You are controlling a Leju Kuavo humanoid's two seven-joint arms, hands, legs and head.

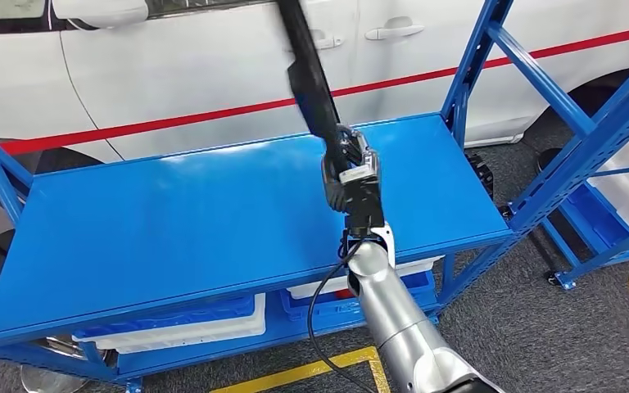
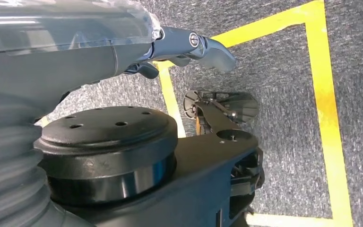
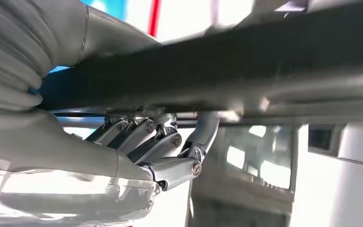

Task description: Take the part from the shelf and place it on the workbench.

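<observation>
Gripping long black part (image 1: pixel 309 78) — right hand (image 1: pixel 346 168) above blue workbench (image 1: pixel 172 221); white bins (image 1: pixel 188 332) beneath — contents hidden.

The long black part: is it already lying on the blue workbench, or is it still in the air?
In the air. The right hand grips the long black part at its lower end, and it slants upward above the blue workbench, not lying on it.
</observation>
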